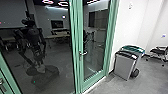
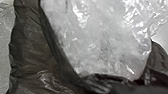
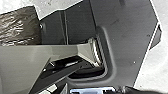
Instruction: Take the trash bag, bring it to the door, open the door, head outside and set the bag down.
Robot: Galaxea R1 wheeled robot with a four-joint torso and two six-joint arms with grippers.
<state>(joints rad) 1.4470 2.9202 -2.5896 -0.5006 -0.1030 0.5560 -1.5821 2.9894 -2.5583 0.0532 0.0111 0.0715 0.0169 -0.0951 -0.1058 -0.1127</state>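
Ahead of both grippers, head view: glass door (image 1: 94, 37) in a green frame, looks shut, lever handle (image 1: 83, 53) on the edge nearer the robot's left. Room with tables (image 1: 60, 34) shows dark through the glass. Dark robot shape (image 1: 35, 47) in the big pane, probably our own reflection. Two bins (image 1: 125, 65) by the wall, right of the door, clear of the handle. Chair (image 1: 160, 51) further right.

Left wrist view: trash bag (image 2: 30, 50) right up at the left gripper, dark film around crumpled clear plastic (image 2: 107, 37). Looks like the left arm has the load, but can't tell if that gripper is spread, pressed together or pinching the bag.

Right wrist view: creased dark side of the bag, across from the right gripper, next to the robot's base (image 3: 127, 37). Pale floor (image 3: 156, 65) past it. Can't tell if this gripper is spread or pressed together either.

My read: carry leg about done, door step in hand. Next move calls for a free gripper on the lever, probably the right, with the bag kept off the frame. Snag risk: thin film.
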